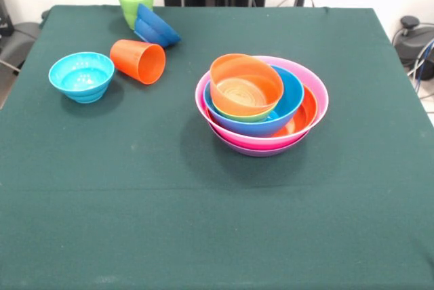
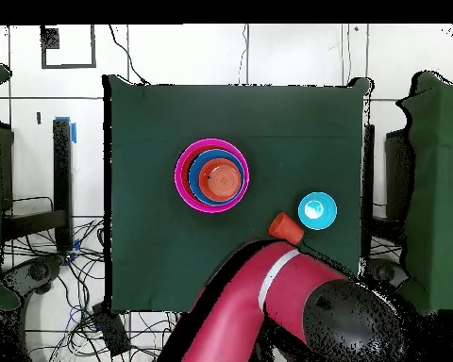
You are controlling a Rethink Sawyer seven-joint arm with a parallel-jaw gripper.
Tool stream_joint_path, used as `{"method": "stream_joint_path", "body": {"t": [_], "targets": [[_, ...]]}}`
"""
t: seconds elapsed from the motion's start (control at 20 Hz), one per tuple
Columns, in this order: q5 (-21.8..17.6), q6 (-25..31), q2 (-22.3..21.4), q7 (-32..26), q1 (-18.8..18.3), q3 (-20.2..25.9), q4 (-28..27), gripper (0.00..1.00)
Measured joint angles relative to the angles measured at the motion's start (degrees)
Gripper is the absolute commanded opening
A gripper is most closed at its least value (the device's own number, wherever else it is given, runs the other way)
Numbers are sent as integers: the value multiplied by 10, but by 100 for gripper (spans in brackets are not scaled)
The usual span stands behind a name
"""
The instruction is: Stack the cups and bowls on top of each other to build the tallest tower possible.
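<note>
Evenly bright from above; soft shadow left of the tower (image 1: 262, 104); mild glare on bowl rims; sharp throughout.

Bowls nest in the tower (image 1: 262, 104); cups (image 1: 137, 61) lie well apart.

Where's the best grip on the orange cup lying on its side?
Probably the rim. The orange cup lies tipped over, its open mouth facing the camera side and slightly right. One finger inside the mouth, one outside on the upper wall, coming from above. The light blue bowl sits close on its closed-end side, so stay at the mouth end.
</note>
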Motion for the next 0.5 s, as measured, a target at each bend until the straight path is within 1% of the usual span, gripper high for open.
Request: {"method": "stream_joint_path", "body": {"t": [0.2,0.45,0.5], "targets": [[14,-3,0,0,15,-2,10,100],[39,-4,0,0,54,-8,24,100],[44,-4,0,0,66,-11,27,100]]}}
